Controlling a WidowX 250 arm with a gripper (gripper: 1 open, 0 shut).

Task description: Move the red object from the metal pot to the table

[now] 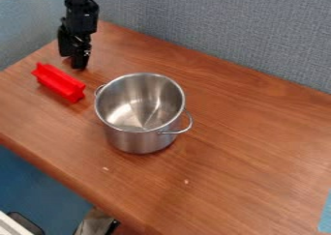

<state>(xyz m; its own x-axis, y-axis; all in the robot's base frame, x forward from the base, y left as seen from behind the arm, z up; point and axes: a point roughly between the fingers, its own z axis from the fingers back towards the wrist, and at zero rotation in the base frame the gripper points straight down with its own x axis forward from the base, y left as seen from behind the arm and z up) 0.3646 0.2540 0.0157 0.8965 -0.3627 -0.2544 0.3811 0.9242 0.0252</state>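
Already, the bright red rectangular block (58, 82) lies on the reddish-brown wood-grain table (246, 152), out of the pot, close to the table's left edge and towards its far left corner. It rests flat and slantwise, one end pointing to that left edge and the other towards the shiny round stainless-steel pot (138, 113). The pot stands upright just beside the block, nearer the left edge of the table than the right, its open top showing a bare metal interior. One wire side handle (176, 125) sticks out on the side facing away from the block. The black robot gripper (79, 59) hangs over the far left corner of the table, beyond the block and apart from it, pointing down. Its jaws stand wide, with nothing held between them.
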